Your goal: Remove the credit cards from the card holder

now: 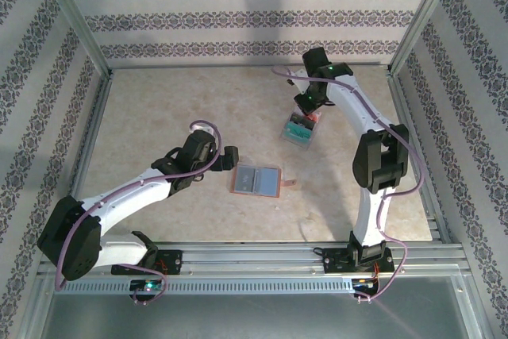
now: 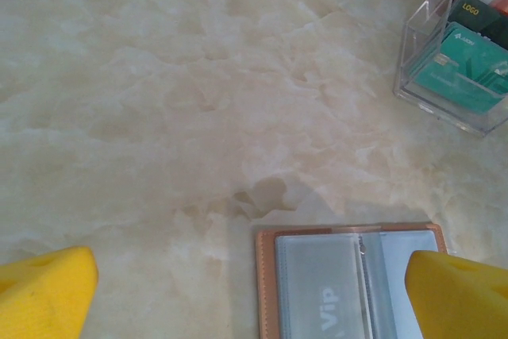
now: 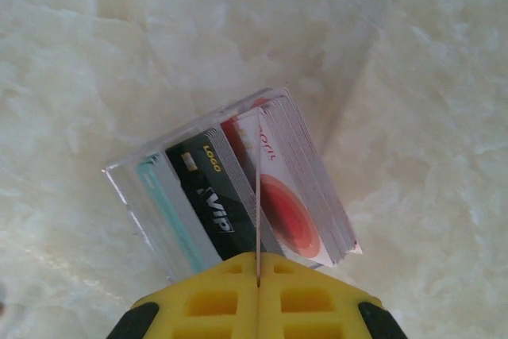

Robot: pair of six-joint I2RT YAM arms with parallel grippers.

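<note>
On the desk (image 1: pixel 159 109): the card holder (image 1: pixel 255 180) lies open and flat near the middle, with a salmon-pink rim around grey pockets.
Card holder pocket: a pale card lettered "Vip" (image 2: pixel 325 307) shows through one clear sleeve.
Clear box (image 1: pixel 299 129): it stands farther back and to the right, well apart from the card holder.
Credit cards (image 3: pixel 214 196): they are stacked on edge inside the clear box. One is teal, one is dark with "VIP" lettering, and one is white with a red disc.
Left jaws: they are spread wide with nothing between them. The yellow fingertips (image 2: pixel 44 291) hang over the desk, one above bare stone and the other above the card holder's edge.
Right jaws: they are closed on a thin card (image 3: pixel 258 196) seen edge-on, pinched between yellow fingers (image 3: pixel 206 303) directly above the clear box.
</note>
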